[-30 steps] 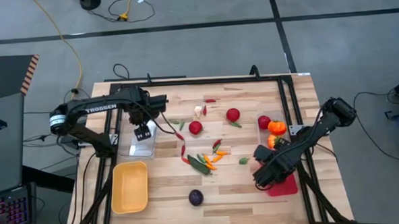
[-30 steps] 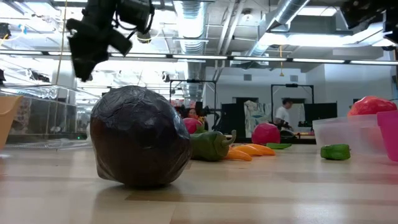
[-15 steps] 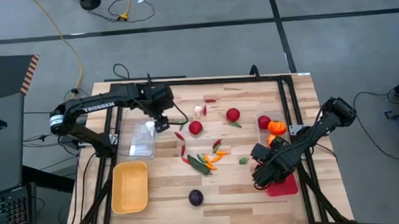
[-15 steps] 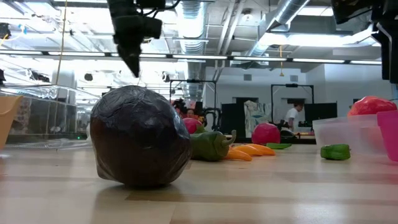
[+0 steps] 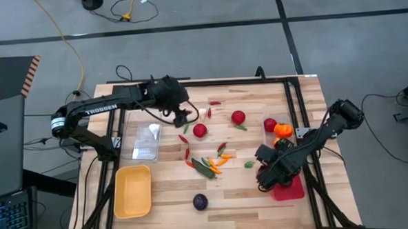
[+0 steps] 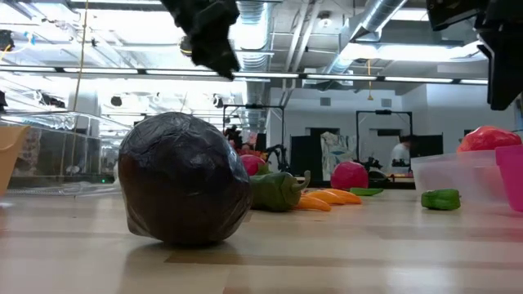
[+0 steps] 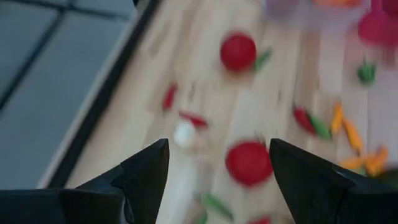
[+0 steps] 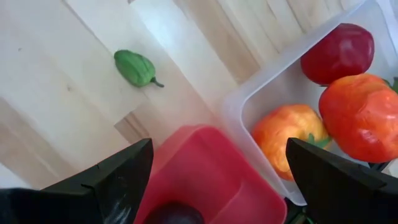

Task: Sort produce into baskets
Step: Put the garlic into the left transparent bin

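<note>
Toy produce lies on the wooden table: two red tomatoes [image 5: 200,130] [image 5: 238,116], a white garlic [image 5: 204,113], a cluster of chillies [image 5: 213,162], a small green pepper [image 5: 249,164] and a dark purple round [image 5: 200,201]. My left gripper [image 5: 187,117] hovers open, slanting down, just left of the garlic [image 7: 184,133], touching nothing. My right gripper [image 5: 270,177] hangs open over the red basket [image 8: 211,174], which holds a dark round [image 8: 174,214]. Beside it, a clear basket [image 8: 249,102] holds a tomato [image 8: 339,53] and orange peppers [image 8: 289,134].
A yellow basket [image 5: 133,191] sits near the table's front left. A clear basket [image 5: 143,143] behind it holds a white piece [image 5: 154,130]. A black frame [image 5: 293,97] runs along the table's far and right sides. Bare wood lies between the yellow basket and the chillies.
My left gripper has moved from above the left clear basket toward the table's far right, up toward the garlic. It has tipped from pointing down to a forward slant and has stayed open. A white piece now shows in that basket.
</note>
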